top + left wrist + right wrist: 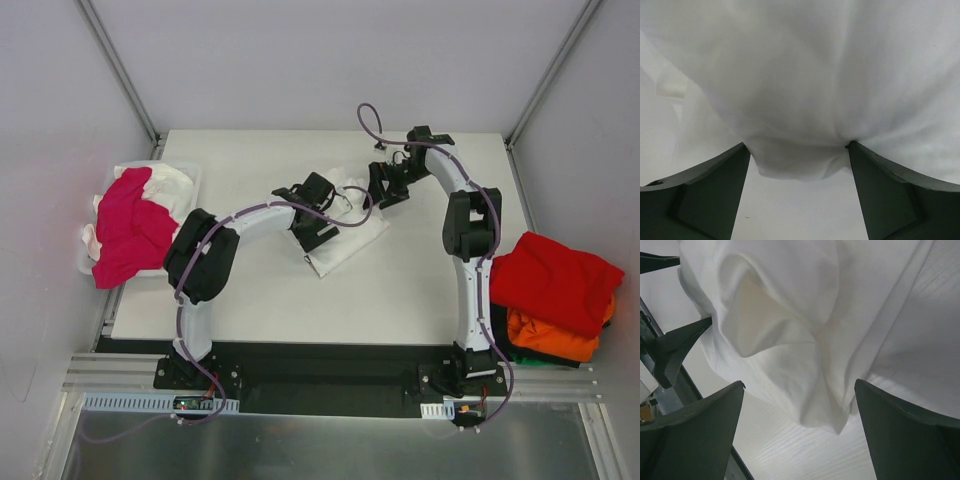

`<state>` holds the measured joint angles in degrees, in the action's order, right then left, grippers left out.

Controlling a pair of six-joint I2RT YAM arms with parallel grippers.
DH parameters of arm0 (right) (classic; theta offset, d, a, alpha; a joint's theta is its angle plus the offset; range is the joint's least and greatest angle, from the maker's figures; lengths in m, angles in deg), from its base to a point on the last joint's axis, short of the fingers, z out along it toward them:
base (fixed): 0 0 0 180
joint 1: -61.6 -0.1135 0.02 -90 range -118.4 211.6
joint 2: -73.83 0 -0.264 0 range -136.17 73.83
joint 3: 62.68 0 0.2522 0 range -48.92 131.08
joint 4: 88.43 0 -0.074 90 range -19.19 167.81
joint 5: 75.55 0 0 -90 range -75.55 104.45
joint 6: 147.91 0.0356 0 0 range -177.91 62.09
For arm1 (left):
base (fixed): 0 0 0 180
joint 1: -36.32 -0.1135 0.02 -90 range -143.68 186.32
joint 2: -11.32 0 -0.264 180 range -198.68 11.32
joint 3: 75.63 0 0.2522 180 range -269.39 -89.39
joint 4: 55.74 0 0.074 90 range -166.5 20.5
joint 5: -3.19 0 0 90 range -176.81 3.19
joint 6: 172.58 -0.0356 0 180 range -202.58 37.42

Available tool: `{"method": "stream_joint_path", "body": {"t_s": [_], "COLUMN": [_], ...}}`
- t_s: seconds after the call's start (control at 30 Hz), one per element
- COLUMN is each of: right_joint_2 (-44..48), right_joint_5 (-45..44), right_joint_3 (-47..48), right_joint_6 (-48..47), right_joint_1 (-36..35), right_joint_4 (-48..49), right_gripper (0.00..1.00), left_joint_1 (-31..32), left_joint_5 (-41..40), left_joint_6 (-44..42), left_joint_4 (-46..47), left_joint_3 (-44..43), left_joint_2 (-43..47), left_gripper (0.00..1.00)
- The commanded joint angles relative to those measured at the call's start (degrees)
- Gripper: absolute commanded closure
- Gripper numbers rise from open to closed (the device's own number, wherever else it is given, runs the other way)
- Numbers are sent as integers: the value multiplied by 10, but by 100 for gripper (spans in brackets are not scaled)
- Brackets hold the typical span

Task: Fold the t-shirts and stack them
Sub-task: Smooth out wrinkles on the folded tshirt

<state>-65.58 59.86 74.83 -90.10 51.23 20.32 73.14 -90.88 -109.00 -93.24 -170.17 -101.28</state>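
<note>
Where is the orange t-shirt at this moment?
In the top view the orange t-shirt lies by the right edge of the table, under the red t-shirt, just right of the right arm's base.

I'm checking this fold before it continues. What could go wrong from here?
1. The white t-shirt lies bunched, in several layers, between the open right fingers; closing might pinch extra layers and spoil the fold.
2. The left fingers, also open, sit at the same small bundle close by; the two could collide.
3. The red-and-orange stack sits at the right edge of the table beside the right arm; a swing might knock it.
</note>
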Motion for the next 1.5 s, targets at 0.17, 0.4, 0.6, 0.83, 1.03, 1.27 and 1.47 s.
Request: {"method": "stream_joint_path", "body": {"t_s": [0.17,0.4,0.6,0.83,1.03,1.27,1.47], "right_joint_2": [-2,-22,-35,-19,-13,19,27], "right_joint_5": [-10,20,56,93,121,119,117], "right_joint_3": [33,40,27,-3,-42,-93,-124], "right_joint_6": [-9,4,16,23,22,10,5], "right_joint_1": [33,33,28,25,15,-7,-32], "right_joint_4": [-21,-21,-11,-15,-13,-3,3], "right_gripper": [4,4,4,4,4,4,4], "left_joint_1": [10,16,23,26,29,29,30], "left_joint_5": [25,23,21,21,21,16,12], "left_joint_6": [4,0,-4,-17,-16,-18,-20], "left_joint_4": [-15,-16,-17,-20,-21,-25,-24], "left_joint_3": [-26,-38,-42,-40,-35,-32,-32], "left_joint_2": [-14,-10,1,-5,-3,10,18], "left_gripper": [19,19,19,19,18,18,18]}}
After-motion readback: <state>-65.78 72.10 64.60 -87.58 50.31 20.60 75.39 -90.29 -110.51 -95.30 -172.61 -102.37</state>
